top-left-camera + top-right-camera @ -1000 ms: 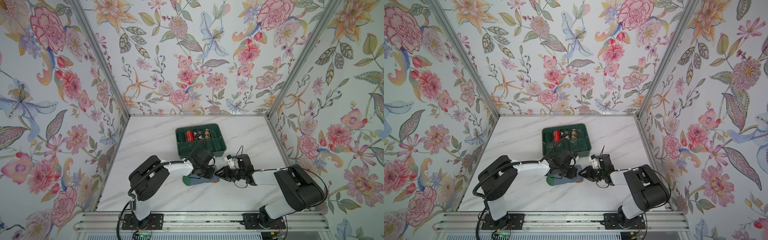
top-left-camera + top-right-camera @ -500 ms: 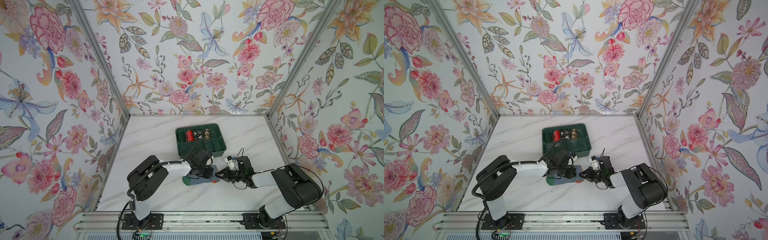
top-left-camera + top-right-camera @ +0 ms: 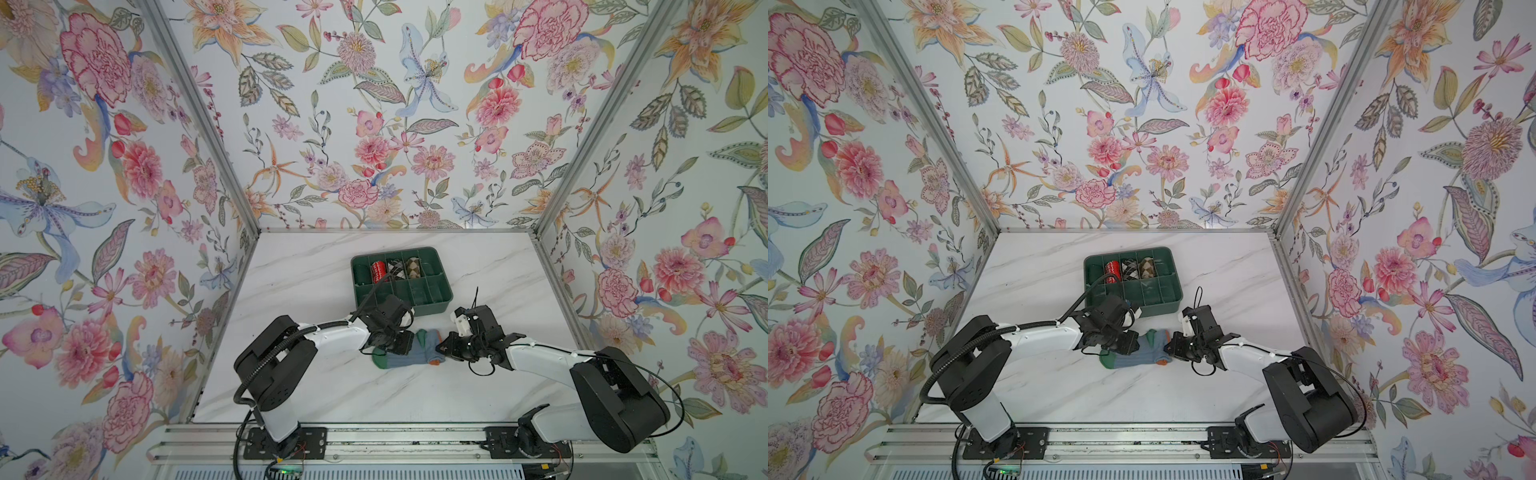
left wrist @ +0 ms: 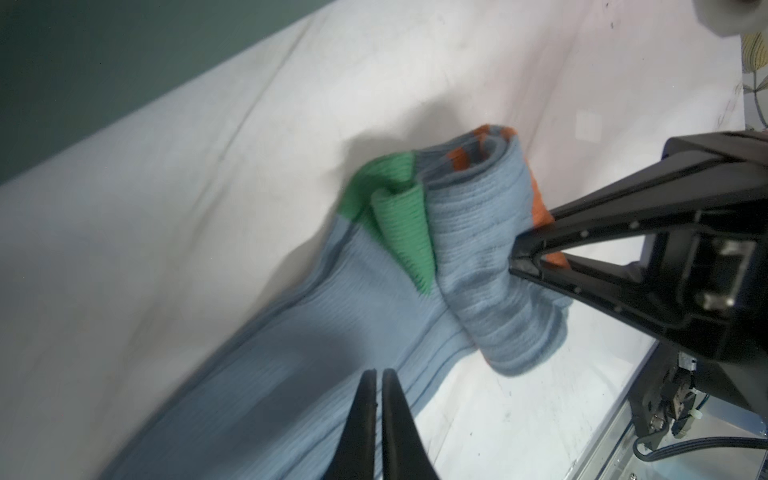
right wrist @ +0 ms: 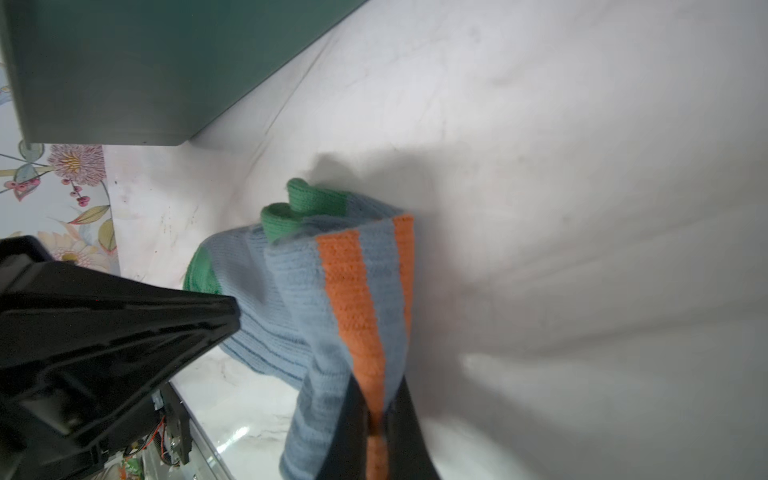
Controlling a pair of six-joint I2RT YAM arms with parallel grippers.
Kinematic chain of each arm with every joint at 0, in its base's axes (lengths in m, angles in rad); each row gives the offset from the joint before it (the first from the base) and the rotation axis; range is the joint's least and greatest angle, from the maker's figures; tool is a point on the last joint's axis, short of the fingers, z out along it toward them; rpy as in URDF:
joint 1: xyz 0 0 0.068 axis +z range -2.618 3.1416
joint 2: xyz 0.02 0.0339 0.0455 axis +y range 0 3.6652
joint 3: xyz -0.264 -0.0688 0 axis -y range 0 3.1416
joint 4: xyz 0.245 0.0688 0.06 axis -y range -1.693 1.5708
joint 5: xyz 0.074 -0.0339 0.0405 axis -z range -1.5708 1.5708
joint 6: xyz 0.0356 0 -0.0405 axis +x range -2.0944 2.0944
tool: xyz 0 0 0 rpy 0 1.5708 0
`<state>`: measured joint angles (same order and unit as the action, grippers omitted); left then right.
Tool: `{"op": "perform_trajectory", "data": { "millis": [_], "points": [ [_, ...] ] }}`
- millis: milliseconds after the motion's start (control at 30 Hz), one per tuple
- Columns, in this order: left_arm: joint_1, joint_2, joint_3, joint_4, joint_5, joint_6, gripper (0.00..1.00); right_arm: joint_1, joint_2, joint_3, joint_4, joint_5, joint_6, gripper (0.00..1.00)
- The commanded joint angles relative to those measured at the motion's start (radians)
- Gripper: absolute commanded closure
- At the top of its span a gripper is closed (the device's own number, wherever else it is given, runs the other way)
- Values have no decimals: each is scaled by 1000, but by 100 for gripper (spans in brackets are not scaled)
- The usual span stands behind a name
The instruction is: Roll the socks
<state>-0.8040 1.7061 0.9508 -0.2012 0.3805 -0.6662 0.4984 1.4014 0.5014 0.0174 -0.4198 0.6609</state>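
Front centre of bench [image 3: 332, 386], in both top views: socks [image 3: 409, 354] lie flat between the two end effectors, long axis roughly 9-to-3 o'clock. Green toe is at the 9 o'clock end, the part-rolled end with orange showing at 3 o'clock.

Right end effector [image 5: 376, 399]: clenched on the socks, pinching the orange-striped outer layer of the roll at the 3 o'clock end. It's the nearer arm to the roll. From it, the unrolled length runs off toward 9 o'clock.

Left end effector [image 4: 378, 374]: clenched, nothing between the tips. It sits over the flat grey-blue stretch at the 9–10 o'clock side; can't confirm it presses the fabric.

Left wrist view shows the roll loose: green heel sticking out sideways, layers not tight.

My read: rolling is about halfway. Next turn has to go 3 → 9 o'clock along that axis, right arm carrying the roll and left pinning the flat part. Risk: the roll skews or unwinds if the right pinch holds only the top layer.

Further back, 12 o'clock of the socks: green tray [image 3: 436, 306], just beside the left wrist. Far row holds a red bundle [image 3: 377, 272], a black-white bundle [image 3: 395, 270] and a brown bundle [image 3: 412, 268].
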Motion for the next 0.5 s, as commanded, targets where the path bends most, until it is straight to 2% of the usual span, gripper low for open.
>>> {"op": "perform_trajectory", "data": {
  "millis": [0,233,467],
  "points": [
    [27,-35,-54,-59,-24,36,93,19,2,28,-115,74,-35,100],
    [28,-38,-132,-1,-4,26,93,67,4,82,-190,166,-32,100],
    [31,0,-193,-28,-52,64,94,93,-17,124,-297,288,-16,100]
  ]
}}
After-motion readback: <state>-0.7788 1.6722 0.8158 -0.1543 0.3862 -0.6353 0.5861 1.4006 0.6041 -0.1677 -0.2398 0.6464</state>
